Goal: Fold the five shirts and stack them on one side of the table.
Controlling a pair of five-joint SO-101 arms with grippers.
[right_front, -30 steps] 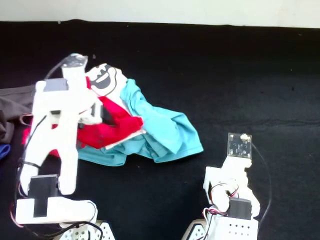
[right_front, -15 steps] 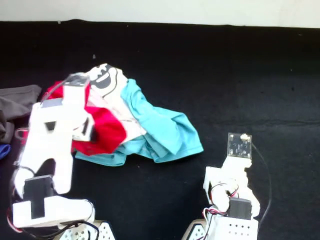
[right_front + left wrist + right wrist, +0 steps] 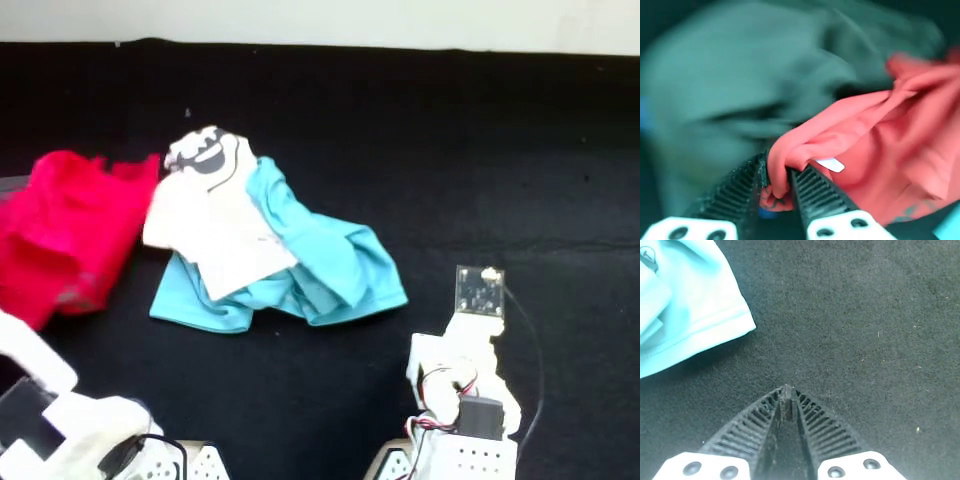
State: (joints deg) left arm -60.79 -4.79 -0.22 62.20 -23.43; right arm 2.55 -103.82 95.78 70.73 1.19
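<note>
The left gripper [image 3: 778, 172] is clamped on a bunched fold of the red shirt [image 3: 880, 130], whose crumpled length trails away beyond its fingertips. The right gripper [image 3: 786, 392] is pressed together on nothing above the table [image 3: 880, 315]. The teal shirt [image 3: 685, 305] lies just ahead, off to one side.

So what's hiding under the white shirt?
A turquoise shirt lies under the white shirt, poking out along its right and near edges. Whether anything else is tucked beneath cannot be seen, because the white cloth covers that spot.
</note>
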